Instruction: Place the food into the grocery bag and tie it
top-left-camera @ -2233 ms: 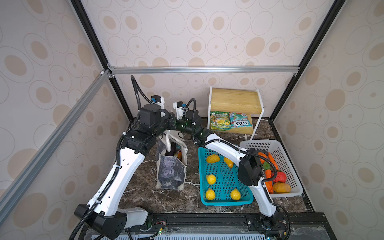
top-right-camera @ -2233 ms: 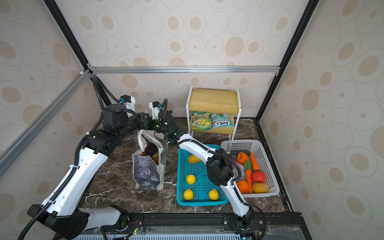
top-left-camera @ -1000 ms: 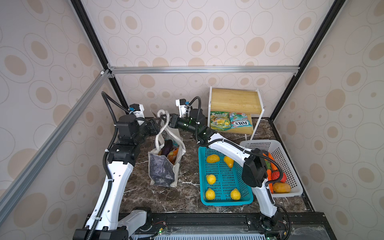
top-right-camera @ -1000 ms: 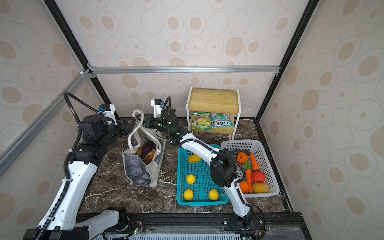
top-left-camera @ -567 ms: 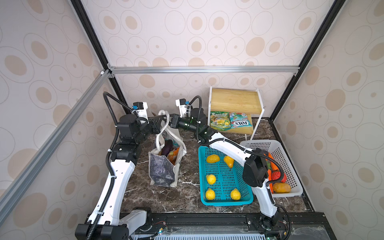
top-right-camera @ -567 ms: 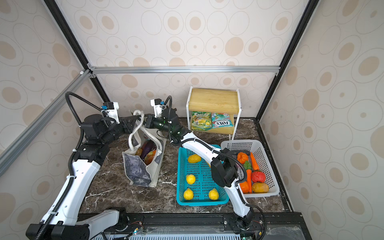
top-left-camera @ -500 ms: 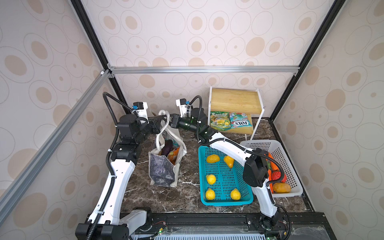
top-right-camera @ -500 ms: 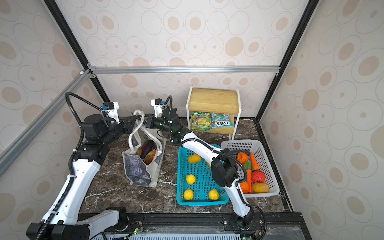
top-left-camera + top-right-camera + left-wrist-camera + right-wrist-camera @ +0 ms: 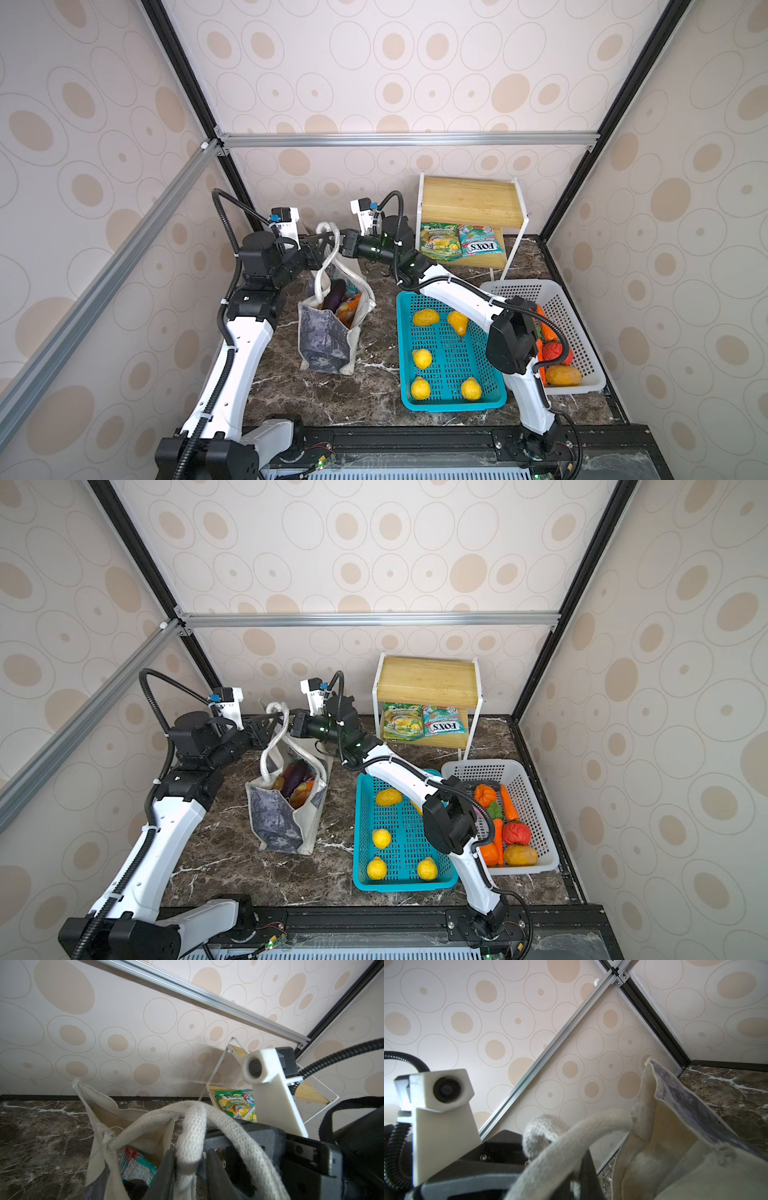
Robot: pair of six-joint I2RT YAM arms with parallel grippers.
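**Left tool closing on a strap; tying stage judged begun**

Top views: In both top views the left tool [image 9: 327, 242] [image 9: 276, 721] and the right tool [image 9: 343, 247] [image 9: 293, 723] are met tip to tip at 11 o'clock on the bench [image 9: 374, 386], just above the mouth of the grocery bag [image 9: 324, 345] [image 9: 274, 820]. The bag is stood at 9 o'clock. A second ago the left tool's jaws were held nearly shut beside the straps. They have since opened and are now being drawn in on a strap handle [image 9: 323, 266] [image 9: 266, 750]. The right tool is kept clamped on a strap handle as before. With both tools holding straps, loading is judged done and tying under way. A purple eggplant [image 9: 334, 293] [image 9: 296, 777] is seen in the gaping mouth.

Left wrist view: A thick knitted white strap handle [image 9: 195, 1126] is pinched between the left tool's [image 9: 188, 1159] dark fingers. The off-white canvas of the bag [image 9: 99, 1109] is pulled up into a peak. A teal packet [image 9: 135, 1167] is seen inside.

Right wrist view: A strap handle [image 9: 602, 1122] is led from the bag's rim down into the right tool. The blue-grey print is seen on the bag's [image 9: 675, 1147] outer face. Whether both tools hold the same strap cannot be told.
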